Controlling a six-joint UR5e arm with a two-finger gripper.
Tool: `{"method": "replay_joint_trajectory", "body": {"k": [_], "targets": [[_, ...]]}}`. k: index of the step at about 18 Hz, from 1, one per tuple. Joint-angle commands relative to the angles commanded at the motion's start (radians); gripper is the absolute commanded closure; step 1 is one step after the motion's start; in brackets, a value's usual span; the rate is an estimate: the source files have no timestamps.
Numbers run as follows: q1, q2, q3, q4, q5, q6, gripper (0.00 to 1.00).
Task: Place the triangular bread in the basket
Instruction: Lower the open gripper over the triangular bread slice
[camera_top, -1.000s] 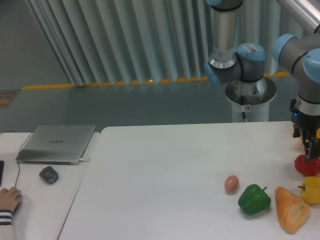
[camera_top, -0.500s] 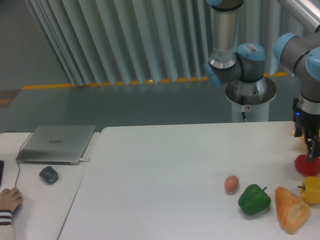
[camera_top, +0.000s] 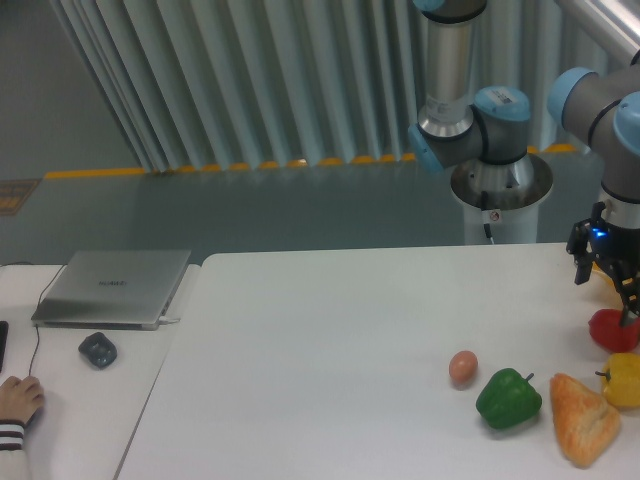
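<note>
We found the gripper (camera_top: 628, 300) at the right edge of the view, hanging high above the table. Its fingers were dark and partly cut off by the frame, so we could not tell whether they were spread or closed; nothing appeared to be held.

Taking the red pepper as landmark: the yellow pepper (camera_top: 623, 380) sat just in front of it, nearly touching. The triangular bread (camera_top: 583, 417) lay in front and slightly left of it, right beside the yellow pepper, resting flat on the white table (camera_top: 330, 350), untouched. The green pepper (camera_top: 508, 398) stood further left, near the bread's tip, and the small brown egg (camera_top: 462, 367) left again, just beside the green pepper. No basket was visible anywhere in view; we judged it lay outside the frame.

The pick was not yet begun. Risks, as we judged them: the bread is hemmed between two peppers, so a descending finger could strike or roll either one. The wedge tapers, and a grip across the slanted sides might squeeze it out. With the peppers so close to the bread, the wrong thing could be taken.
</note>
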Motion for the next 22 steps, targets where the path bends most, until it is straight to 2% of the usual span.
{"method": "replay_joint_trajectory", "body": {"k": [4,9,13,16,22], "targets": [[-0.02,-0.015,0.0,0.009,0.003,-0.081,0.0],[-0.037,-0.041,-0.003,0.061,-0.002,-0.138,0.0],[-0.083,-0.097,-0.003,0.181,0.0,-0.242,0.0],[-0.112,-0.15,0.003,0.244,0.003,-0.279,0.0],[-0.11,-0.202,0.04,0.265,0.002,-0.267,0.0]]}}
